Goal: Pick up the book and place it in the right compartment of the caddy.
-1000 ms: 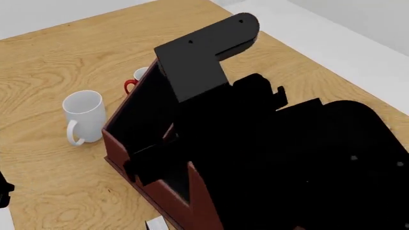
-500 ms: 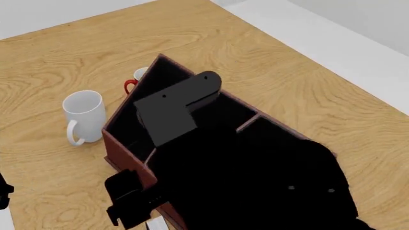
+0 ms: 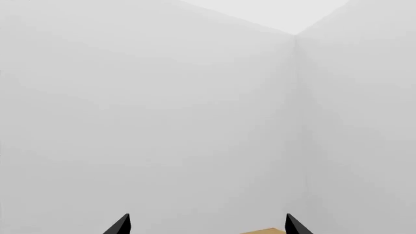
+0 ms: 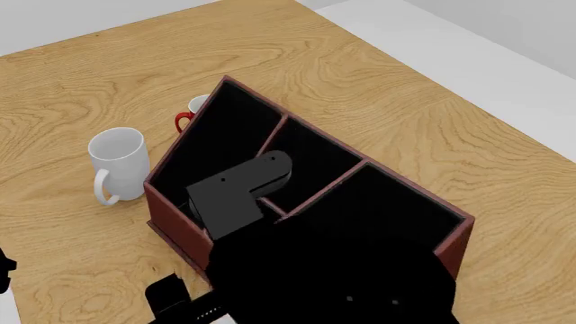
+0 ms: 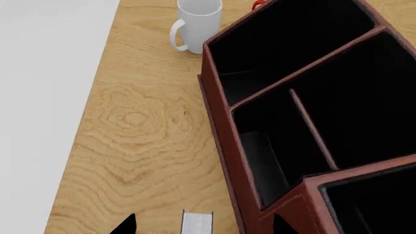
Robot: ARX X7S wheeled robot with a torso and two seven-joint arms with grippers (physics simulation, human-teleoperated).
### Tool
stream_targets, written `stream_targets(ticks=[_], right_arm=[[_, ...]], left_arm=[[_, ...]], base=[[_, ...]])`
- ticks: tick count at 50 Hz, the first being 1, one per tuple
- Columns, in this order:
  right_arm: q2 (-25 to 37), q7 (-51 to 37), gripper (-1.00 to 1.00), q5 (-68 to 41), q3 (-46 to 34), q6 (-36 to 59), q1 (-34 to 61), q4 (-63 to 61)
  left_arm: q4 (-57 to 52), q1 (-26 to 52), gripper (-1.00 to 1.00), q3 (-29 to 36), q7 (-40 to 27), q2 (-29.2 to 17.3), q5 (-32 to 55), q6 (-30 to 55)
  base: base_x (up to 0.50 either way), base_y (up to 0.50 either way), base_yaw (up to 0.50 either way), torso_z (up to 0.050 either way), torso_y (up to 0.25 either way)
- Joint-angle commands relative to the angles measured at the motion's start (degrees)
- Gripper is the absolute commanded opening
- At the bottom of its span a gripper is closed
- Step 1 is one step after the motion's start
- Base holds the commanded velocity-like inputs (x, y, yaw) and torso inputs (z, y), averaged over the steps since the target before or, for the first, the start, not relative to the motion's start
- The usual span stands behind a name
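Right arm (image 4: 239,196) has dropped lower over the caddy (image 4: 454,239); claw likely open.

white mug (image 4: 120,162): upright on wooden table (image 4: 378,88), handle toward the near edge | red-handled mug (image 4: 191,113): mostly hidden, farther back | white walls behind

On the table (image 4: 378,74) stands one caddy (image 4: 166,209) with four black-lined compartments visible. There are two mugs: one white mug (image 4: 117,162) and one red-handled mug (image 4: 189,115) mostly hidden behind the caddy. One white-edged object (image 5: 197,224) lies by the caddy, possibly the book.
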State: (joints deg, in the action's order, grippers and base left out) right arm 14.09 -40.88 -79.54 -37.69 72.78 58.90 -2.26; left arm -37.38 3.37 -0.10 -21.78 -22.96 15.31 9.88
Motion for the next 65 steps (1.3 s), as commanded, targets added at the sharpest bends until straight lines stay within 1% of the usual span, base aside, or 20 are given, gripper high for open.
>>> stream_targets(ticks=[1,5,13,28,65], right_arm=[[-0.6,7.5,1.0,6.4,-3.8,-4.2,-1.1,4.5],[-0.9,9.6,1.0,8.2,-5.1,-5.9,-1.7,6.5],[-0.5,10.6,1.0,8.9,-6.0,-7.2,-4.0,6.7],[-1.1,13.0,1.0,10.7,-7.7,-9.9,-5.3,8.1],[-1.9,20.1,1.0,15.4,-11.1,-16.9,-8.6,15.8]], left_arm=[[0.2,0.1,1.0,0.0,-0.3,0.1,0.1,-0.2],[0.1,0.1,1.0,0.2,-0.5,0.0,0.0,0.0],[0.0,0.2,1.0,-0.2,-0.6,-0.2,0.4,0.0],[-0.3,0.1,1.0,-0.4,-0.8,-0.4,1.0,0.2],[-0.2,-0.1,1.0,0.2,-1.2,-1.0,0.9,-0.1]], base=[[0.0,0.0,0.0,0.0,0.0],[0.0,0.0,0.0,0.0,0.0],[0.0,0.0,0.0,0.0,0.0],[0.0,0.0,0.0,0.0,0.0],[0.0,0.0,0.0,0.0,0.0]])
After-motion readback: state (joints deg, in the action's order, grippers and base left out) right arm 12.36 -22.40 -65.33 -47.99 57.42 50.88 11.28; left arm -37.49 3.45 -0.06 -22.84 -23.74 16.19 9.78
